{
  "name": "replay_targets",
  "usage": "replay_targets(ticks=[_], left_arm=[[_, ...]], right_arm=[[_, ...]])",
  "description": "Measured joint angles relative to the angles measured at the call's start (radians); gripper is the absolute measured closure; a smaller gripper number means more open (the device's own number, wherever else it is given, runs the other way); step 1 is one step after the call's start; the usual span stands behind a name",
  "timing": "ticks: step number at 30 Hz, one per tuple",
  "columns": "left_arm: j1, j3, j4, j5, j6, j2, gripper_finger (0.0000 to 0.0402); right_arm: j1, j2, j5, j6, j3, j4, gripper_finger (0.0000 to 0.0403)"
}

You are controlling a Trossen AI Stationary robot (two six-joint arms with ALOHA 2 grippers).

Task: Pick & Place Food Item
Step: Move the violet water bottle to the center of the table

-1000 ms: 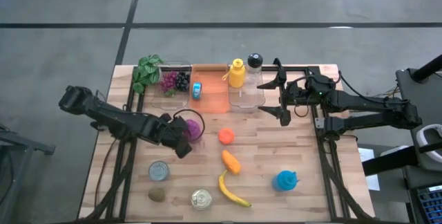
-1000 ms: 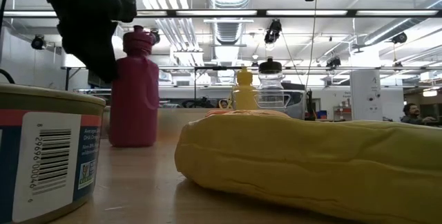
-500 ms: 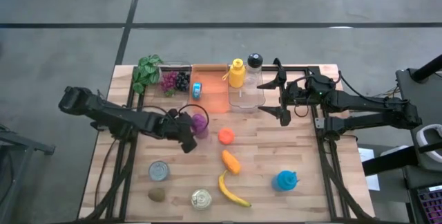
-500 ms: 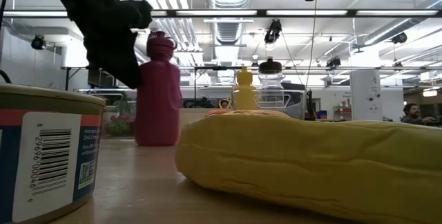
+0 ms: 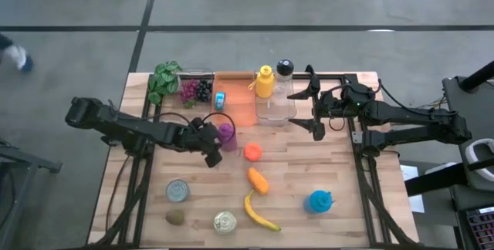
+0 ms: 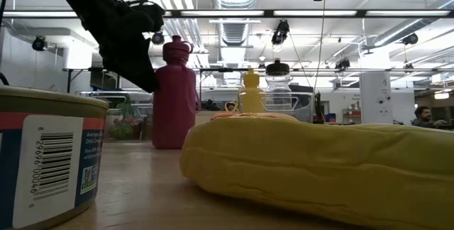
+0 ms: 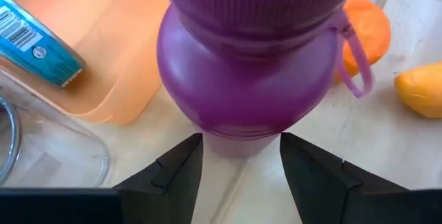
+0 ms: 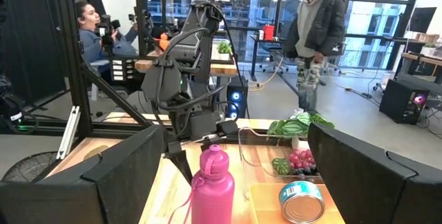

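High view, left to right: left gripper [image 5: 215,143] part open against my purple bottle [image 5: 225,135], upright beside the orange tray [image 5: 241,105]. I judge pushing underway. Right gripper [image 5: 316,109] spread wide, waiting near the clear container [image 5: 276,108].

Purple bottle [image 5: 225,135] hemmed by orange tray [image 5: 235,99], orange [image 5: 252,153], probably free table [image 5: 351,196] right-front

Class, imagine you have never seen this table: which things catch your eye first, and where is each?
The purple bottle stands upright mid-table, with the left gripper part open against it. Before it lie an orange and a yellow banana near the front edge. The right gripper hangs open by the clear bottle at the back.
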Motion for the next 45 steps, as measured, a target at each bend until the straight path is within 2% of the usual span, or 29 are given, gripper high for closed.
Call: replay_targets(ticks=[10,19,25,45], left_arm=[[0.004,-0.003,-0.088,0.001,0.018,-0.018,0.0208],[0.043,-0.07,0.094,-0.017,0.079,-0.016,0.0213],[0.067,-0.077,0.15,-0.021,0.174,-0.017,0.0212],[0.079,-0.187,0.382,0.011,0.184,-0.016,0.0219]], right_arm=[[0.0,0.0,0.0,0.0,0.0,0.0,0.0044],[0.0,0.0,0.0,-0.004,0.0,0.0,0.0044],[0.0,0.0,0.001,-0.003,0.0,0.0,0.0044],[0.0,0.0,0.001,-0.004,0.0,0.0,0.0044]])
